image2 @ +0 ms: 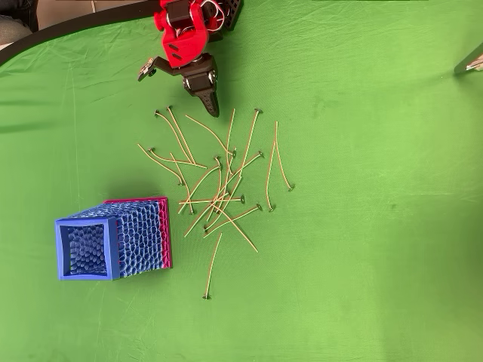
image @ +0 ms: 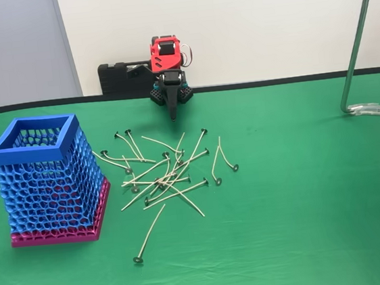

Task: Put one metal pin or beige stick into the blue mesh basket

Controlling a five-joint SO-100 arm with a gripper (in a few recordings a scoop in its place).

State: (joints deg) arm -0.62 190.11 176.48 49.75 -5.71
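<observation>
Several thin beige sticks with small metal heads lie scattered in a loose pile (image: 170, 175) (image2: 223, 185) on the green cloth. One stick (image: 149, 234) (image2: 212, 265) lies apart, nearer the front. The blue mesh basket (image: 37, 139) (image2: 84, 249) stands upright on its magenta base, left of the pile. My red and black gripper (image: 172, 114) (image2: 212, 108) hangs at the far side of the pile, tip pointing down, fingers together and holding nothing.
A bent metal rod stand (image: 358, 63) rises at the right edge of the table. A black block (image: 118, 75) sits behind the arm's base. Green cloth stretches bare to the right and front.
</observation>
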